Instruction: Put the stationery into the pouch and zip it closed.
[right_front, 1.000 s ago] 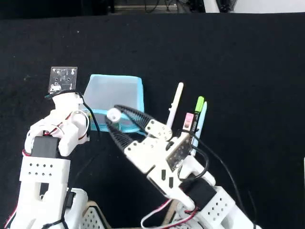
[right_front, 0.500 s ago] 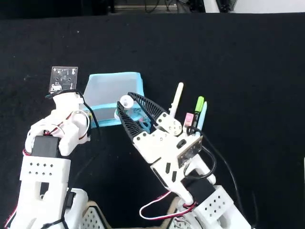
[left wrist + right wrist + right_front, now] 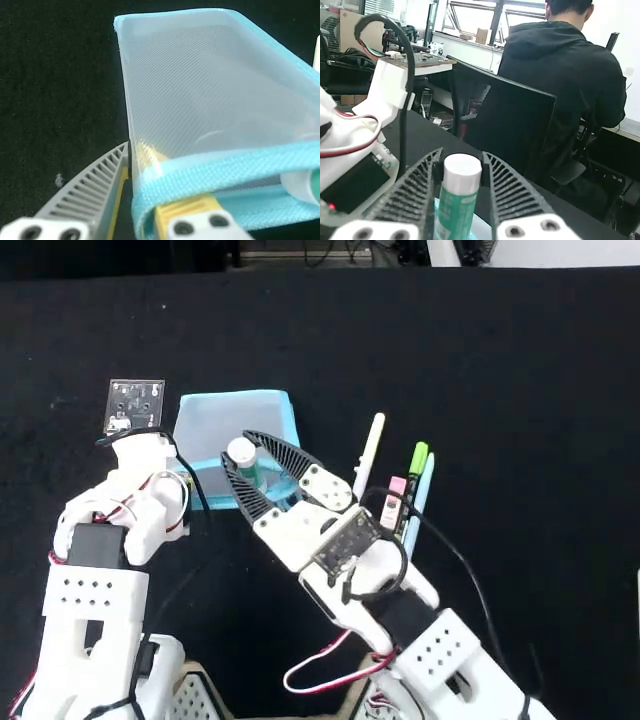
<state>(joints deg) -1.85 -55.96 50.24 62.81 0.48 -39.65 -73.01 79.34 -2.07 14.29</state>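
Observation:
A light-blue mesh pouch (image 3: 232, 424) (image 3: 200, 90) lies on the black table. My left gripper (image 3: 186, 486) (image 3: 134, 150) is shut on the corner of its open edge, one finger inside and one outside. My right gripper (image 3: 250, 468) (image 3: 462, 156) is shut on a green tube with a white cap (image 3: 241, 454) (image 3: 456, 197), held upright at the pouch's near opening. The tube's lower end also appears at the pouch mouth (image 3: 302, 182). A white pen (image 3: 368, 455), a green highlighter (image 3: 416, 462), a pink piece (image 3: 396, 490) and a light-blue pen (image 3: 424, 490) lie to the right, partly behind the right arm.
The black cloth table (image 3: 500, 370) is bare at the back and on the right. The left arm's body (image 3: 95, 560) stands close beside the pouch at the front left.
The right gripper carried the capped tube back from the pouch's front edge to its opening, then a little left. The pouch slid slightly left. The left arm stayed put.

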